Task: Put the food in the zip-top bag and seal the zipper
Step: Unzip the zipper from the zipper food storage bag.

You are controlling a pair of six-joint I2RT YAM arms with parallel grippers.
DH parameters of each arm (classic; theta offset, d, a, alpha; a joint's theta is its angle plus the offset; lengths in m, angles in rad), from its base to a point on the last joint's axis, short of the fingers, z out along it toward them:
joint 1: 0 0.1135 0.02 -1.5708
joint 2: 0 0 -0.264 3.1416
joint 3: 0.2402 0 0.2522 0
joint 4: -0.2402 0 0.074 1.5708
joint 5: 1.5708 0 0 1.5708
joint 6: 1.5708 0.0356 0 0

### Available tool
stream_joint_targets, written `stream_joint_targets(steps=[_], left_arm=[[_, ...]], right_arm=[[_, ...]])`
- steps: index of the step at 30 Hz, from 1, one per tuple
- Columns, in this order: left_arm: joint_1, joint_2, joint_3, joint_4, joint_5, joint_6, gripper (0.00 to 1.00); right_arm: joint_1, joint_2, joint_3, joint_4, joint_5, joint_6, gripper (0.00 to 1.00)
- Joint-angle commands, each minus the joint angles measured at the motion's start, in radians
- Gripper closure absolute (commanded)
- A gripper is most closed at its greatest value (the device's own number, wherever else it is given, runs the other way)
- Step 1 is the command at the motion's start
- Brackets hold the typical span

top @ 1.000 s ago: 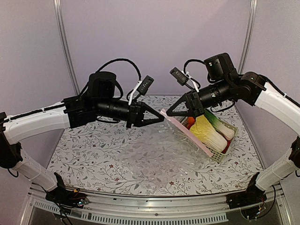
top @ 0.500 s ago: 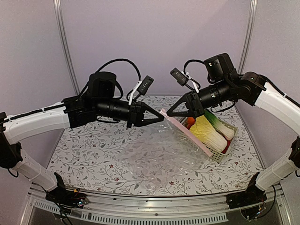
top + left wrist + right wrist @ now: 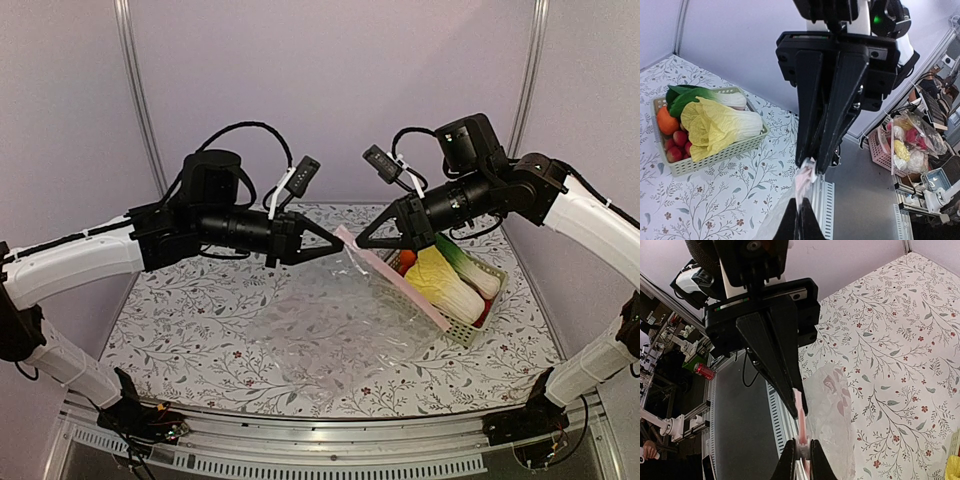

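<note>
The zip-top bag [image 3: 335,325] hangs crinkled and transparent from its zipper [image 3: 395,280], a pinkish strip slanting down to the right above the table. My left gripper [image 3: 337,240] is shut on the strip's upper left end. My right gripper [image 3: 361,243] is shut on the same strip just beside it, tips almost touching. In the left wrist view my gripper [image 3: 800,220] pinches the strip [image 3: 804,182]. In the right wrist view my gripper [image 3: 802,456] pinches the strip [image 3: 799,412] above the bag [image 3: 832,415]. The napa cabbage [image 3: 443,280], orange [image 3: 407,263] and small red fruits [image 3: 675,145] lie in the basket.
The pale green slotted basket [image 3: 468,332] stands at the right of the floral table, partly behind the bag's strip; it also shows in the left wrist view [image 3: 720,155]. Beyond the table's edge are a metal rail [image 3: 825,205] and a pink crate [image 3: 890,150].
My left gripper has drawn back a little to the left, taking the strip's end with it. The right arm has hardly moved.
</note>
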Motion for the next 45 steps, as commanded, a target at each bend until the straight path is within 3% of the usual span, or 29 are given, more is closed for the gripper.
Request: stream_joint_targets(steps=[1, 45], left_arm=[[0.027, -0.039, -0.014, 0.002, -0.026, 0.002, 1.0], [0.209, -0.151, -0.142, -0.032, -0.228, -0.074, 1.0]], right_arm=[[0.007, -0.024, -0.016, -0.039, 0.019, -0.003, 1.0], [0.006, -0.038, -0.045, -0.042, 0.042, 0.005, 1.0]])
